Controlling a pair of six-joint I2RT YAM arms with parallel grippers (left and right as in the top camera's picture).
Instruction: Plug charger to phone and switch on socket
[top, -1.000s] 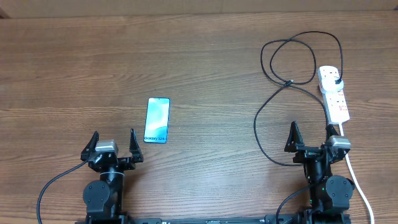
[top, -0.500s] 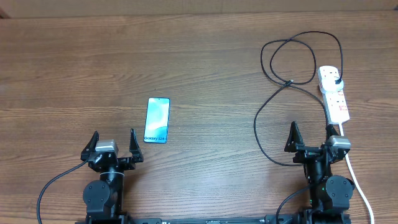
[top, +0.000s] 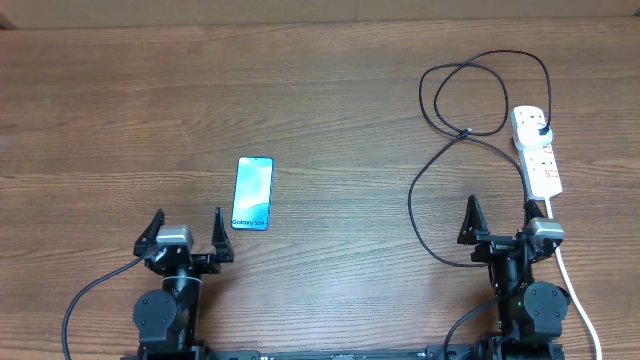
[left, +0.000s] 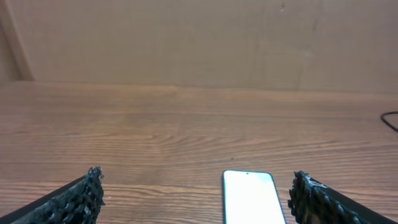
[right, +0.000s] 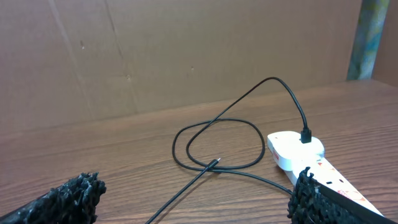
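Top-down view of a wooden table (top: 330, 90) with two robot arms at its near edge, their bases cut off by the bottom of the frame

Hidden or unclear:
- In the left wrist view, the bottom edge cuts off the phone's (left: 251, 196) near end.
- In the right wrist view, the right finger covers the socket's (right: 295, 152) near half.
- The socket's switches are too small to tell whether they are on or off.
- Part of the charger (top: 411, 196) runs under the right gripper (top: 500, 208) and is lost from sight.

Both arms sit folded low, with their fingers pointing forward across the table.

The left gripper (top: 188, 216) is spread wide and holds nothing. The phone (top: 252, 193) lies screen up just ahead of it, close to its right finger.

The right gripper is also spread wide and empty. The socket (top: 538, 152) lies ahead of its right finger. The charger's plug (right: 306, 134) sits in the socket's far end. The cable loops ahead and to the left, and its tip (right: 216, 162) lies loose on the wood. The phone is well apart from it
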